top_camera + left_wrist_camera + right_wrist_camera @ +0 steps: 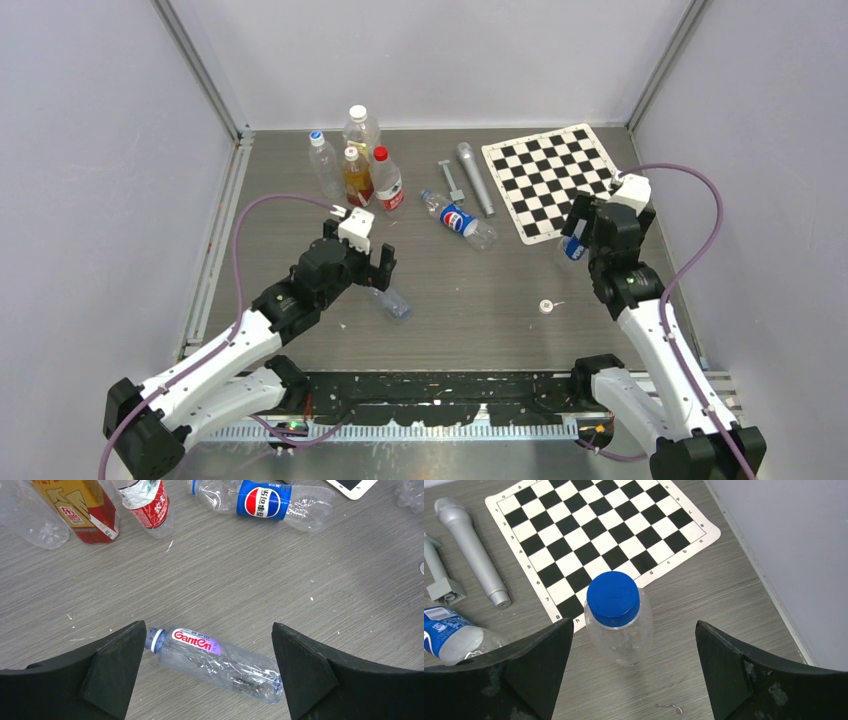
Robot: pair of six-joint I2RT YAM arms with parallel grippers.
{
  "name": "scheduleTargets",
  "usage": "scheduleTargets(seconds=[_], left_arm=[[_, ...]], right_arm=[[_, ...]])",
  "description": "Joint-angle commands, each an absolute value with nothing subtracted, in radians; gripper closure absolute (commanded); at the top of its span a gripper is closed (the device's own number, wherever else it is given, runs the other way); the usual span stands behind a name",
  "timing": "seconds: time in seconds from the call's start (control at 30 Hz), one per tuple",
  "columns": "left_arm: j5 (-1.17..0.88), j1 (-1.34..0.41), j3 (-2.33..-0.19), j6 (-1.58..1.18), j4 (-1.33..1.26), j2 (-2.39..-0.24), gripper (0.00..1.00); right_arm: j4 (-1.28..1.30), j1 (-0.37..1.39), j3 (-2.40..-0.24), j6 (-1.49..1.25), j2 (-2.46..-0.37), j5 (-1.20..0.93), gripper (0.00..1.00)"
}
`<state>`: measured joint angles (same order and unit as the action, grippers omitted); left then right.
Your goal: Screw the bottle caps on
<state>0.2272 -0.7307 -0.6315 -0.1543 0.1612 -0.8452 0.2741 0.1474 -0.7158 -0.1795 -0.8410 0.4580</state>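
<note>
Blue-capped bottle (619, 635) stands beside the chessboard (599, 530)'s edge, near the right wall (784, 540).

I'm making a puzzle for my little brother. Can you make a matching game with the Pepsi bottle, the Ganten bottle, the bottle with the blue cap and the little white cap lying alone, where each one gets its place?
Things:
1. Pepsi bottle
2. Ganten bottle
3. blue-capped bottle
4. loose white cap

Places:
A. standing upright, just ahead of the open right gripper
B. by itself, not on any bottle
C. lying down next to the grey microphone
D. lying down by the open left gripper

Pairs: 1-C, 2-D, 3-A, 4-B
</note>
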Motion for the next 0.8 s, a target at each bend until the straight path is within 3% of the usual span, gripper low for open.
scheduleTargets(seconds=[0.0, 0.43, 0.77], left_arm=[[0.189, -0.727, -0.654, -0.189, 0.131, -0.833, 0.0], [0.133, -0.727, -0.773, -0.604, 0.503, -0.943, 0.0], [0.011, -0.727, -0.751, -0.588, 0.425, -1.004, 0.0]], right_arm=[[0.351, 0.147, -0.831, -0.207, -0.784, 0.5, 0.02], [0.803, 0.147, -1.317, -0.222, -0.953, 0.273, 0.0], [0.927, 0.147, -1.539, -0.243, -1.202, 0.028, 0.0]])
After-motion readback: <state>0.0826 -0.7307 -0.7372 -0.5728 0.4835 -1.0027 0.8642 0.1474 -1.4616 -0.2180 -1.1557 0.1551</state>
